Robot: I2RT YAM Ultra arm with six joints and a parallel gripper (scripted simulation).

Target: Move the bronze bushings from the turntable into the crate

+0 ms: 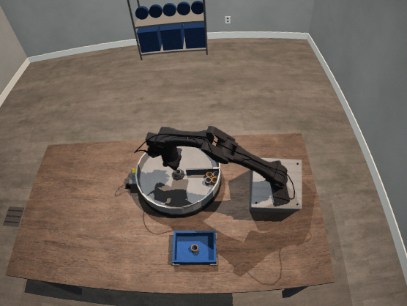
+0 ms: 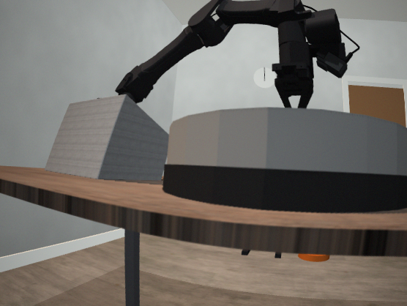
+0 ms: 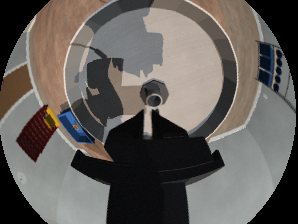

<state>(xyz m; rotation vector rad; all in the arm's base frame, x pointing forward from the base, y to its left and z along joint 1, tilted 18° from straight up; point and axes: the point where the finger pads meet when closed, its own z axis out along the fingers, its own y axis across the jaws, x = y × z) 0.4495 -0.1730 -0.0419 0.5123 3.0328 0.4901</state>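
The round turntable (image 1: 178,181) stands on the table and fills the wrist view (image 3: 156,63). A small cluster of bronze bushings (image 1: 211,176) with what look like grey steel ones lies near its right rim, beside a dark bar (image 1: 199,171). One bronze bushing (image 1: 194,245) lies in the blue crate (image 1: 194,247) at the front of the table. My gripper (image 1: 176,166) hangs fingers-down just above the grey hub (image 1: 178,173) at the turntable's centre. Its fingers (image 2: 296,106) are slightly open with nothing between them, and in the wrist view (image 3: 150,119) they point at the hub (image 3: 154,94).
The arm's grey base block (image 1: 275,187) stands to the right of the turntable. A small yellow-topped box (image 1: 132,175) with a cable sits at the turntable's left rim. A shelf with blue bins (image 1: 170,27) stands far back by the wall.
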